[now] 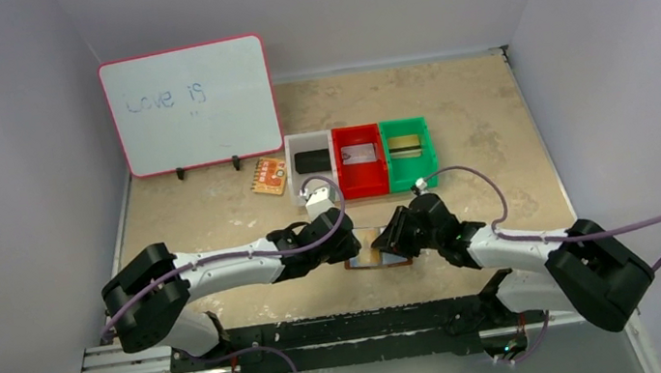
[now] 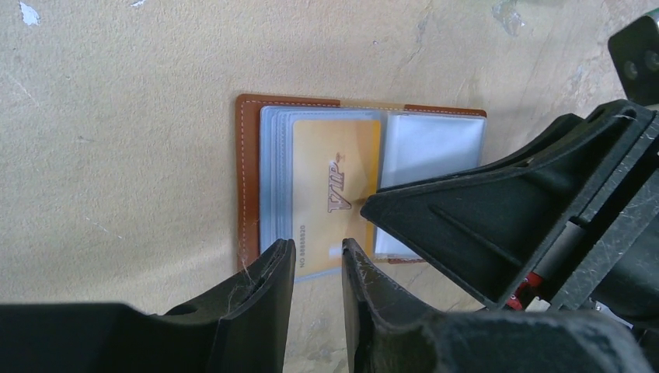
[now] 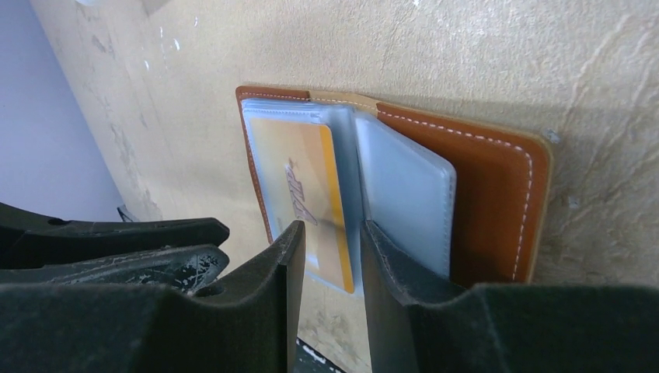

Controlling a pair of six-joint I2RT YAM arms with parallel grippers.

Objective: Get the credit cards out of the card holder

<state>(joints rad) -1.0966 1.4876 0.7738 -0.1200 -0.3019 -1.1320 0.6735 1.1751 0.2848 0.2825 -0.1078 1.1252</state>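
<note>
The brown leather card holder (image 1: 378,258) lies open on the table between my two grippers, and shows in the left wrist view (image 2: 249,179) and the right wrist view (image 3: 489,194). A yellow VIP credit card (image 2: 334,179) sits in its left pale pocket and sticks out a little at the near edge; it also shows in the right wrist view (image 3: 299,186). My left gripper (image 2: 319,250) is open by a narrow gap at the card's near edge. My right gripper (image 3: 330,231) is open by a narrow gap over the holder's middle fold. The right pocket panel (image 3: 404,194) looks empty.
White (image 1: 307,137), red (image 1: 363,188) and green (image 1: 412,183) bins stand in a row behind the holder, each with a flat item inside. An orange patterned notebook (image 1: 269,176) lies left of them. A whiteboard (image 1: 190,104) stands at the back left.
</note>
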